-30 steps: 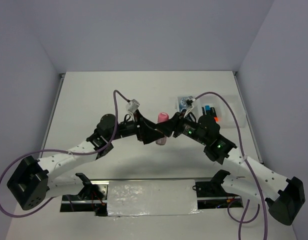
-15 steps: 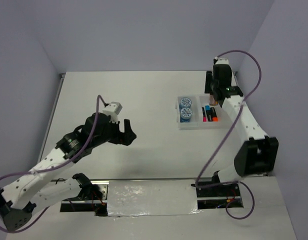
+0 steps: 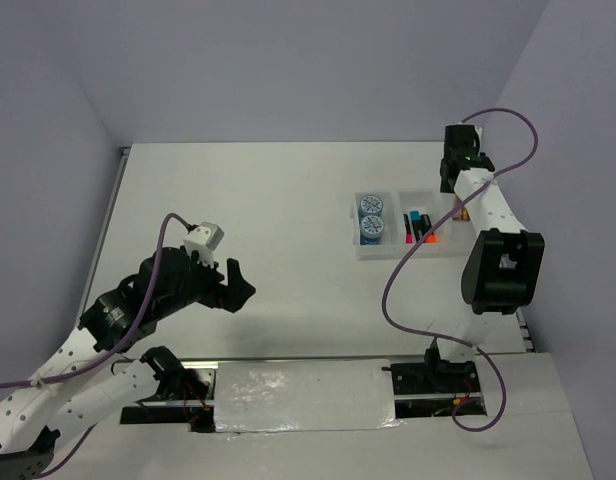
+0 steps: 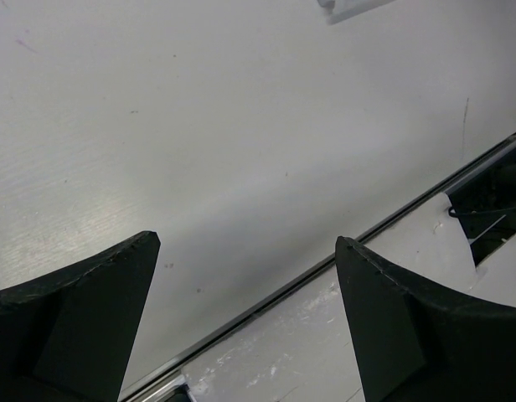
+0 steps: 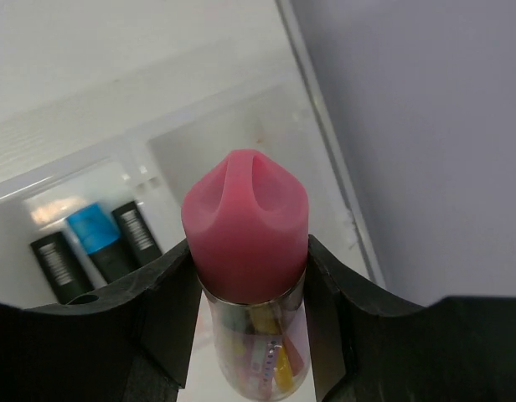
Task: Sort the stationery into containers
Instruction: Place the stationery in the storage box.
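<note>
Right now, the right gripper [image 5: 245, 289] is clenched on the pink-capped clear glue-stick tube [image 5: 245, 219], holding it over the right-end compartment of the whitish three-compartment plastic tray [image 3: 408, 253]. Meanwhile the left gripper [image 4: 245, 251] hangs with jaws spread wide above the white table [image 4: 241, 126], well apart from the tray.

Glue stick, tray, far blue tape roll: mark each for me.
glue stick [image 5: 245, 222]: right wrist view, on its pink cap.
tray [image 3: 388, 251]: top view, on its near wall.
far blue tape roll [image 3: 370, 206]: top view, on its round top face.
</note>
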`<act>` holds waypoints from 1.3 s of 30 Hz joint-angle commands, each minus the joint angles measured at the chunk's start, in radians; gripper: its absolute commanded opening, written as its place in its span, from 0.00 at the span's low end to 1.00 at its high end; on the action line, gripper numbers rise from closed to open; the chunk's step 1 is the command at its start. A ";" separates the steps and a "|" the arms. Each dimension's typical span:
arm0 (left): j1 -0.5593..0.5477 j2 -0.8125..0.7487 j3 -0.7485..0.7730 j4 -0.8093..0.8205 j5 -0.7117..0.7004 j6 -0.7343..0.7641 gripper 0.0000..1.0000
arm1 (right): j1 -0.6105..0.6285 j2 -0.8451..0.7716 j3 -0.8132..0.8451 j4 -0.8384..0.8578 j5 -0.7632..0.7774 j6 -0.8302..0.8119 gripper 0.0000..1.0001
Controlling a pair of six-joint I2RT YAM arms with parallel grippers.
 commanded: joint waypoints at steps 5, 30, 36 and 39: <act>-0.005 -0.033 -0.009 0.008 -0.024 0.003 0.99 | -0.076 -0.024 -0.040 0.110 0.032 -0.019 0.07; -0.007 -0.024 -0.010 0.016 -0.002 0.009 0.99 | -0.126 0.052 -0.100 0.190 -0.039 0.051 0.55; -0.005 -0.016 -0.010 0.016 -0.007 0.006 0.99 | -0.124 0.057 -0.081 0.173 -0.041 0.061 0.86; -0.005 -0.013 -0.009 0.014 -0.008 0.005 0.99 | -0.124 0.051 -0.068 0.166 -0.033 0.068 0.89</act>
